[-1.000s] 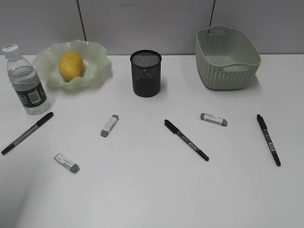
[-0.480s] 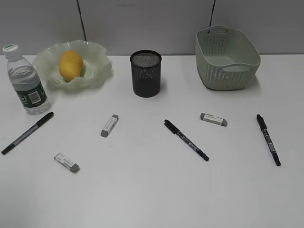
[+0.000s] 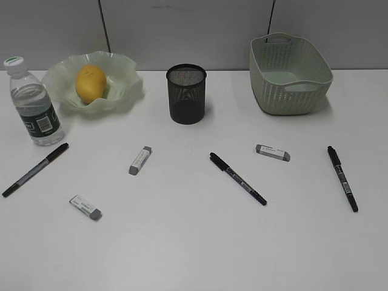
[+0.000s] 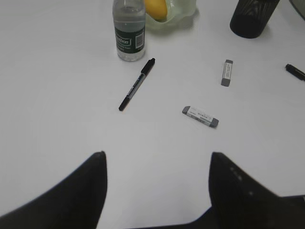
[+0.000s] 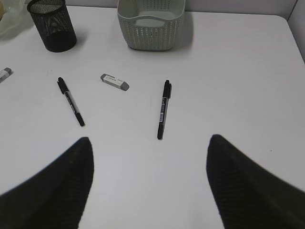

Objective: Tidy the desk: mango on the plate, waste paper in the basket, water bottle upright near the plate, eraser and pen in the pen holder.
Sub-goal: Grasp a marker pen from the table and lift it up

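The mango [image 3: 90,82] lies in the plate [image 3: 126,66] at the back left. The water bottle [image 3: 33,103] stands upright just left of it. The pen holder [image 3: 186,94] stands mid-back and the basket [image 3: 290,74] at the back right. Three pens [image 3: 35,170] [image 3: 237,178] [image 3: 342,178] and three erasers [image 3: 140,160] [image 3: 85,207] [image 3: 273,152] lie on the desk [image 3: 182,242]. The waste paper is out of view. My left gripper [image 4: 157,157] hangs open over bare desk, short of a pen [image 4: 137,84] and an eraser [image 4: 200,116]. My right gripper [image 5: 150,139] is open, just short of a pen [image 5: 164,109].
Neither arm shows in the exterior view. A grey wall runs along the desk's back edge behind the basket and plate. The right wrist view shows the desk's right edge [image 5: 294,33].
A faint shadow at the desk's front left corner has faded. None of the objects has moved.
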`<state>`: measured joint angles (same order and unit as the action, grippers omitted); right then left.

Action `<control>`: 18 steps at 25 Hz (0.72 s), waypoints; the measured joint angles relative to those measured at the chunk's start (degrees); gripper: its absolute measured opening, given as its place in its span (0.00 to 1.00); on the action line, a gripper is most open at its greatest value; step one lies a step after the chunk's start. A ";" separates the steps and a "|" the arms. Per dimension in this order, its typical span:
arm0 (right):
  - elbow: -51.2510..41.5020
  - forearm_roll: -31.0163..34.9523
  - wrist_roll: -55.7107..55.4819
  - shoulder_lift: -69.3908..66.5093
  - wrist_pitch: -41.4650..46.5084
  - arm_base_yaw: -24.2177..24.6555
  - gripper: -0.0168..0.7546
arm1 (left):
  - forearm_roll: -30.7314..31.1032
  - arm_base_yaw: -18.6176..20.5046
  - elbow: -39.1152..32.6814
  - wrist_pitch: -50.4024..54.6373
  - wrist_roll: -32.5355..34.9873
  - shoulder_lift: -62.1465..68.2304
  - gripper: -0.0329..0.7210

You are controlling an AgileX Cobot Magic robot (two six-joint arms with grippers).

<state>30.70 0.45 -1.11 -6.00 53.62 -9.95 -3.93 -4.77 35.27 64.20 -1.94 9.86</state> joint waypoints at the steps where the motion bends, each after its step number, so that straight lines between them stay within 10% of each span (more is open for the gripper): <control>1: 0.00 0.00 0.00 0.00 0.00 0.00 0.78 | 0.07 0.00 -0.79 0.42 0.00 -1.33 0.72; 18: 0.08 0.00 -3.05 -28.90 -13.45 0.00 0.78 | 2.53 0.00 -5.06 -2.73 0.00 -4.16 0.70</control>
<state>30.77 0.45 -4.16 -34.91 40.17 -9.95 -1.40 -4.77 30.21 61.47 -1.94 5.70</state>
